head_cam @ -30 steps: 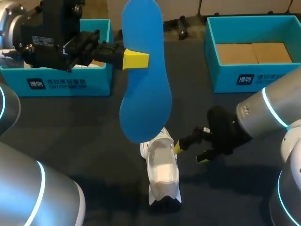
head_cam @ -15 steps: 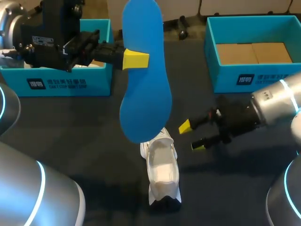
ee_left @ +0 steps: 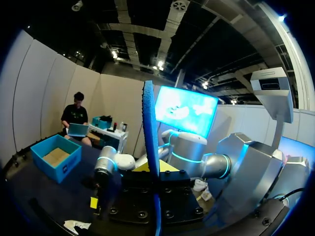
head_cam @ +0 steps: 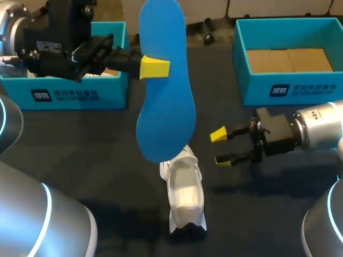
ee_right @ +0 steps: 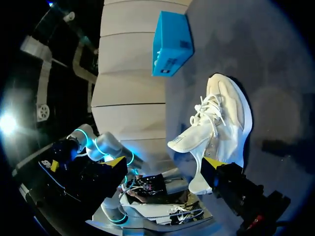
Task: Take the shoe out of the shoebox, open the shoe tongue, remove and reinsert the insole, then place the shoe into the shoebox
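Head view shows the left end effector clamped across the middle of a long blue foam insole, which hangs lengthwise above the dark table. Its lower rounded end is over the far end of the white lace-up sneaker. The sneaker lies on the table between the two arms, its opening facing up, and I cannot tell whether the insole's tip touches it. The right end effector is just beside the sneaker on its right, its yellow tips spread wide and holding nothing. The right wrist view has the laces and the raised tongue ahead of those tips. A left-hand teal shoebox and a right-hand teal shoebox sit at the back, well apart from the sneaker. The insole looks ready to go back in, so I would judge reinsertion to be the step in hand. To do it well, the right arm should probably pinch the tongue or collar first, keeping the mouth open and the light sneaker from sliding. The left arm can then tilt the insole and feed its leading end into the opening at a shallow angle. Foam this thin is likely to buckle if pushed straight down, so a slow slide along the sole seems safer, with release only once the trailing end sits inside.
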Motion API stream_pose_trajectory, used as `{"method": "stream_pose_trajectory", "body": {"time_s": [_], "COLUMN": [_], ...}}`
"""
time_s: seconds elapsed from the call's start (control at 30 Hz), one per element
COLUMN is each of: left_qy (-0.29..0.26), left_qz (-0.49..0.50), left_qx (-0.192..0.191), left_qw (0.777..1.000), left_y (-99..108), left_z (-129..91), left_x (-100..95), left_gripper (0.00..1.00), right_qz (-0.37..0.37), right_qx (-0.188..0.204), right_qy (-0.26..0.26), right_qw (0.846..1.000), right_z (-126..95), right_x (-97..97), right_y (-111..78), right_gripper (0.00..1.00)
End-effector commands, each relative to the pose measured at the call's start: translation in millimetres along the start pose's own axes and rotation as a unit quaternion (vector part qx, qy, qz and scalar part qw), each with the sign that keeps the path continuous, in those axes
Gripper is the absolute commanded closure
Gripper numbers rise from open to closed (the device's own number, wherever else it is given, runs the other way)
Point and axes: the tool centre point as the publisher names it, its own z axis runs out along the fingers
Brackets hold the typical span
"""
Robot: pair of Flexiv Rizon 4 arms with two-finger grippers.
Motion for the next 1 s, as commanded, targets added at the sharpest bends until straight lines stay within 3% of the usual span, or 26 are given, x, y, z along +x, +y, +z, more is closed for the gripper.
{"method": "stream_pose_trajectory", "body": {"time_s": [0.03, 0.3, 0.67, 1.0], "left_qy": [0.001, 0.001, 0.001, -0.022], "left_qz": [0.000, 0.000, 0.000, 0.210], "left_qx": [-0.002, -0.002, -0.002, -0.018], "left_qw": [1.000, 1.000, 1.000, 0.977], "left_y": [-1.8, -1.8, -1.8, -2.1], "left_z": [1.3, 1.3, 1.3, -15.6], "left_x": [-1.7, -1.7, -1.7, -47.5], "left_gripper": [1.00, 1.00, 1.00, 1.00], "right_qz": [0.010, 0.002, 0.000, 0.000], "right_qx": [-0.002, 0.006, 0.013, 0.013], "right_qy": [-0.006, -0.003, 0.018, 0.018], "right_qw": [1.000, 1.000, 1.000, 1.000], "right_z": [3.3, 8.4, 2.0, 2.0], "right_x": [0.5, 23.3, 31.8, 31.8], "right_y": [1.2, 15.4, 20.7, 20.7], "right_gripper": [0.00, 0.00, 0.00, 0.00]}}
